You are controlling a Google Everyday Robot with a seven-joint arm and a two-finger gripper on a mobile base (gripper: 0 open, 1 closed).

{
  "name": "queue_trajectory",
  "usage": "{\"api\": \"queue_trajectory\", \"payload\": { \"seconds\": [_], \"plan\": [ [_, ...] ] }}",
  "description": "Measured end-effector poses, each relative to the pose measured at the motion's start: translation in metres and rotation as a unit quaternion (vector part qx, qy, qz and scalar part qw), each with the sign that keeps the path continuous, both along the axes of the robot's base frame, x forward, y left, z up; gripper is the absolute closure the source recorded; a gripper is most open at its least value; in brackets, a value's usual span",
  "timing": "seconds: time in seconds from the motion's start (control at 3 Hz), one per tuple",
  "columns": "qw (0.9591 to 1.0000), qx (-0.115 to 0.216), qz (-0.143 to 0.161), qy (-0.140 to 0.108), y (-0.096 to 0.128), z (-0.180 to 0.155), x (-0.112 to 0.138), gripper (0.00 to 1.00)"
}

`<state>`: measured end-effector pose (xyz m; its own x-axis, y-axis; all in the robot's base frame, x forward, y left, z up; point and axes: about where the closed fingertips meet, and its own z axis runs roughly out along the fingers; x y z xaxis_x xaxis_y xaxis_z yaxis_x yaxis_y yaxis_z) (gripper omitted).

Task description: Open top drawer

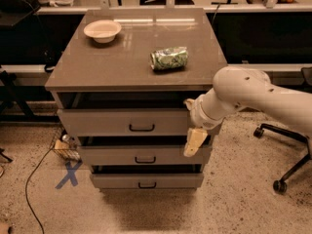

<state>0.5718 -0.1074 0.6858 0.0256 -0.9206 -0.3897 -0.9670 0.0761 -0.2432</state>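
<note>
The top drawer (pixel 107 122) is the tallest grey front of three under the brown cabinet top (pixel 112 67). It has a small black bar handle (pixel 142 127) at its centre. A dark gap shows above its front panel. My gripper (pixel 194 143) hangs at the end of the white arm (pixel 243 94), in front of the right end of the top drawer and reaching down over the middle drawer (pixel 112 155). It is well to the right of the handle. The bottom drawer (pixel 117 181) sits below.
A cream bowl (pixel 102 30) and a green can (pixel 168 58) lying on its side rest on the cabinet top. An office chair base (pixel 285 172) stands at the right. A blue tape X (pixel 68 174), a cable and a small box (pixel 62 146) lie on the floor at the left.
</note>
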Motion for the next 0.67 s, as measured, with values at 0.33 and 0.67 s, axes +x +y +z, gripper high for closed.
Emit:
{"api": "queue_trajectory", "payload": {
  "seconds": [0.33,0.67],
  "plan": [
    [1.0000,0.002,-0.002,-0.005,0.013,-0.012,0.017,0.00],
    [0.9999,0.008,-0.008,-0.007,0.021,-0.020,0.034,0.00]
  ]
}}
